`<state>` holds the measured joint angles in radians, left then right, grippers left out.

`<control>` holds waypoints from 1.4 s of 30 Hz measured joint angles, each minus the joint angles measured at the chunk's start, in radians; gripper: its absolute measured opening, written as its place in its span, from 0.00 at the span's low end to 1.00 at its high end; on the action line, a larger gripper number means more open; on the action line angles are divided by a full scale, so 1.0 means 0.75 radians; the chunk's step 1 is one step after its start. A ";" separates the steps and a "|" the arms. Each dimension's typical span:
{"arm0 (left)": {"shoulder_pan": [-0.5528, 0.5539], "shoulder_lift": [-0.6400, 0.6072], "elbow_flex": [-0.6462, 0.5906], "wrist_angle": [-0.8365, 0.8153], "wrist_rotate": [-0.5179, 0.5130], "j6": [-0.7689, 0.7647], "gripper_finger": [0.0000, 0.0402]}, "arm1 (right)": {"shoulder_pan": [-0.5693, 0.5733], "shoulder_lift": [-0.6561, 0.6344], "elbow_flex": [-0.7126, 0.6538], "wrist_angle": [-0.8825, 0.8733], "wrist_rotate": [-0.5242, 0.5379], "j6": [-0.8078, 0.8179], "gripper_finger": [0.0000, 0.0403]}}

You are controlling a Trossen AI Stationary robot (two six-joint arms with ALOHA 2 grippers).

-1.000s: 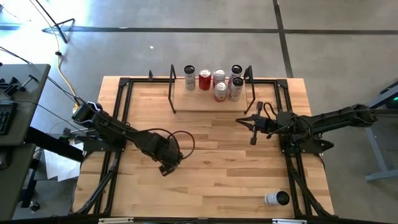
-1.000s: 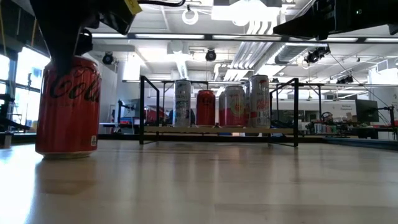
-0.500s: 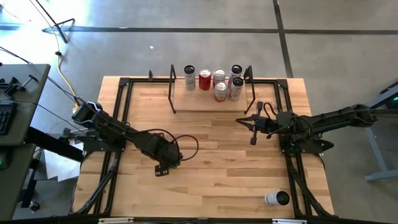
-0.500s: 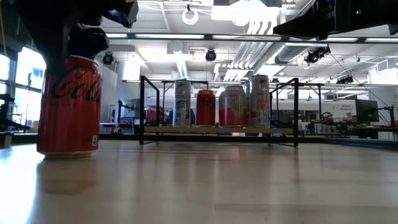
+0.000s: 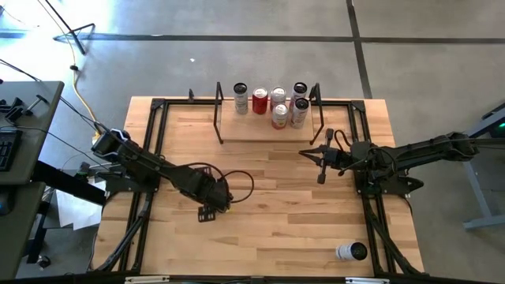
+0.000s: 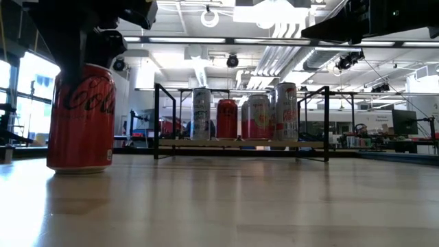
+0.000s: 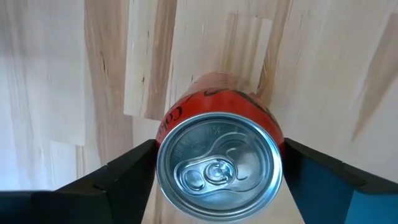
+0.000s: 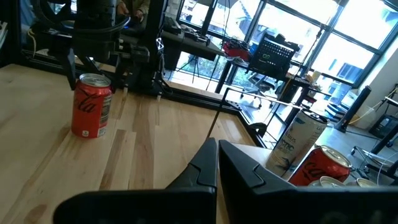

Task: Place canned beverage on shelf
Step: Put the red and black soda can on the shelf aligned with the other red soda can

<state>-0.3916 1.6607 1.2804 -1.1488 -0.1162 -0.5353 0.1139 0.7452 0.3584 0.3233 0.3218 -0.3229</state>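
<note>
Red can [image 6: 81, 118] stands upright on the table [image 5: 268, 221], between the left gripper's [image 7: 217, 163] spread fingers [image 7: 127, 167]. Right gripper [image 5: 319, 178], pressed together, waits near the shelf [image 5: 264, 130].

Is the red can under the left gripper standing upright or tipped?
Upright. The red can stands flat on the table in the low view; the left wrist view looks straight down on its lid.

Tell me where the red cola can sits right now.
The red cola can stands upright on the table's left half, between the left gripper's fingers, well in front of the shelf.
</note>
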 joint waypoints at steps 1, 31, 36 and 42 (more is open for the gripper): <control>0.000 0.001 0.001 -0.001 0.003 -0.004 0.75 | 0.000 0.000 0.000 0.000 0.000 0.000 0.00; 0.668 0.137 0.669 -0.213 0.014 0.691 0.70 | 0.000 0.000 -0.001 -0.001 0.000 -0.024 0.00; 0.718 0.341 0.985 -0.396 -0.020 0.811 0.70 | -0.001 0.000 -0.001 -0.001 0.000 -0.024 0.00; 0.794 0.580 1.325 -0.521 -0.040 0.961 0.70 | 0.000 0.000 -0.001 -0.003 -0.001 -0.024 0.00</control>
<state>0.2035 2.0959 2.2743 -1.5399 -0.1461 0.1856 0.1139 0.7452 0.3580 0.3213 0.3210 -0.3412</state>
